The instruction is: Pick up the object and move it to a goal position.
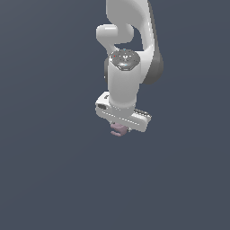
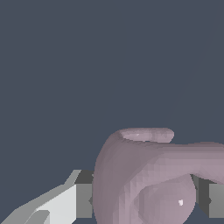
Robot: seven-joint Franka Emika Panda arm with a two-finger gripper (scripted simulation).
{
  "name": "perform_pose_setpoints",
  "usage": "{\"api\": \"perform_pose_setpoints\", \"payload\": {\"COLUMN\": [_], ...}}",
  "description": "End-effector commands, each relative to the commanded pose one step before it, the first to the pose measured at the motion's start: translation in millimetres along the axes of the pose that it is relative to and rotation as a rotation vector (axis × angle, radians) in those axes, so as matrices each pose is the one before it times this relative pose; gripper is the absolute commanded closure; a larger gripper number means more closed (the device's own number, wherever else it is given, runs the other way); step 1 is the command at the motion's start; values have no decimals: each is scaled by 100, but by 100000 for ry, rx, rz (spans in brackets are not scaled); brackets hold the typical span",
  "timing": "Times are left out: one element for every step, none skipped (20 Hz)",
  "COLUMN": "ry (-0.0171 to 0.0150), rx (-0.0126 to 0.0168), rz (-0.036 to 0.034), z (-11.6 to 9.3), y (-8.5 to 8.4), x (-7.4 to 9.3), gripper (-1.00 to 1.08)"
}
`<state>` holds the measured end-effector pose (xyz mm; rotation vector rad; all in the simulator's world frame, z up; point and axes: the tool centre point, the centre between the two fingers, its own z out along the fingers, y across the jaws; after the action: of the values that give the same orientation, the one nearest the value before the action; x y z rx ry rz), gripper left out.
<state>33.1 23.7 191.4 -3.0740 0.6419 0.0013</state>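
The tool (image 1: 120, 128) points straight down from the white arm (image 1: 128, 54) and is clamped on the object (image 1: 118, 130), a small dusty pink-mauve lump. In the wrist view the object (image 2: 148, 179) fills the space between the two fingers: one light grey finger (image 2: 65, 203) with its dark pad sits against one side, and the other finger's pad (image 2: 213, 199) shows at the opposite edge of the picture, right against the object's far side. The object is rounded and lumpy, with a flat-topped stub rising from its upper part and a thick arm of the same colour running off past the picture's edge. A smooth bulge with a tiny bright highlight shows low on it.

In the exterior view only a small part of the object peeks out beneath the wide white hand body, toward the exterior view's left end of that body; it is much narrower than the hand. The fingers themselves are hidden there. Around the arm lies a plain dark blue-grey ground (image 1: 45, 179), and from these views I cannot tell whether the object touches a counter or hangs clear of it
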Motion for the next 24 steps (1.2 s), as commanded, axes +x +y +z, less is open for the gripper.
{"api": "perform_pose_setpoints", "payload": {"ry": [13,0,0,0,0,0,0,0,31,0,0,0,25,0,0,0,26,0,0,0,0,0,0,0], "rx": [31,0,0,0,0,0,0,0,-52,0,0,0,-41,0,0,0,-41,0,0,0,0,0,0,0], "rz": [1,0,0,0,0,0,0,0,32,0,0,0,8,0,0,0,-4,0,0,0,0,0,0,0], "z": [-2473,-1011,-1030,-1050,-1071,-1070,-1049,-1018,-987,-948,-911,-873,-834,-786,-739,-688,-639,-578,-517,-453,-389,-326,-265,-205], "y": [681,270,274,278,283,282,275,266,258,245,234,222,201,197,183,169,137,138,121,104,87,72,57,43], "x": [-926,-361,-365,-369,-374,-370,-359,-345,-331,-315,-299,-282,-271,-248,-229,-210,-199,-168,-146,-124,-103,-84,-66,-49], "gripper": [108,108,108,108,108,108,108,108,108,108,108,108,108,108,108,108,108,108,108,108,108,108,108,108]}}
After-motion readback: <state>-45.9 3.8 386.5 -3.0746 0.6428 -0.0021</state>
